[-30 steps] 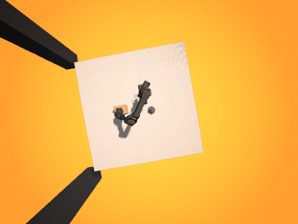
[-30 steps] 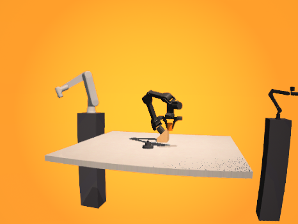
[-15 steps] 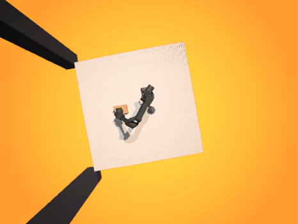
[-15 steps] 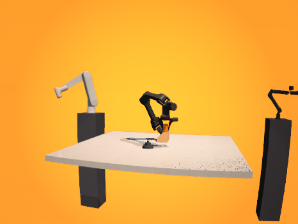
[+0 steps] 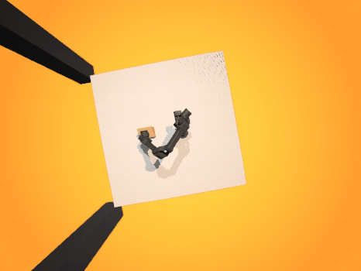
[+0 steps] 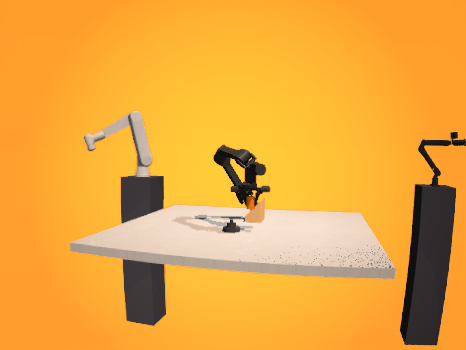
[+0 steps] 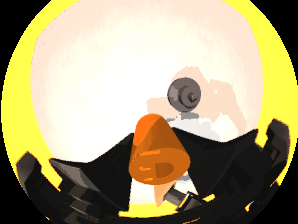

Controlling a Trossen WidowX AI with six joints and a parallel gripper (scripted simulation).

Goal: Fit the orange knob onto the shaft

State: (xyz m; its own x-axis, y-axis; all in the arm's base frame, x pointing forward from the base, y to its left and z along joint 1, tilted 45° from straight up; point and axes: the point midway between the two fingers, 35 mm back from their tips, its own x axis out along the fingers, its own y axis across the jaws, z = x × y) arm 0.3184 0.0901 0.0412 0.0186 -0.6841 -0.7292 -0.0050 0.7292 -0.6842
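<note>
So the orange knob (image 6: 251, 202) (image 7: 159, 145) is gripped between the fingers of the claw (image 5: 144, 135) (image 6: 250, 196) (image 7: 153, 133), held clear of the pedestal. In the exterior view, a tan block (image 5: 151, 132) (image 6: 257, 214) (image 7: 159, 194) is seen at about five o'clock from the knob, and the round pedestal (image 5: 184, 135) (image 6: 231, 228) (image 7: 184, 94) at seven. In the wrist view, the pedestal's spotted at one o'clock. Farther out, a grey arm (image 6: 141, 140) is seen around ten o'clock in the exterior view.

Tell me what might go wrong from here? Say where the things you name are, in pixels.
The gripper (image 6: 251, 201) (image 7: 153, 133) holds the knob (image 6: 251, 202) (image 7: 156, 131) off to one side of the pedestal (image 6: 231, 228) (image 7: 179, 96), so it could come down off-centre. The shaft's flat side can't be made out, so the knob may jam, turned wrong. The tan block (image 5: 150, 131) (image 6: 256, 214) stands close by and might get bumped.
</note>
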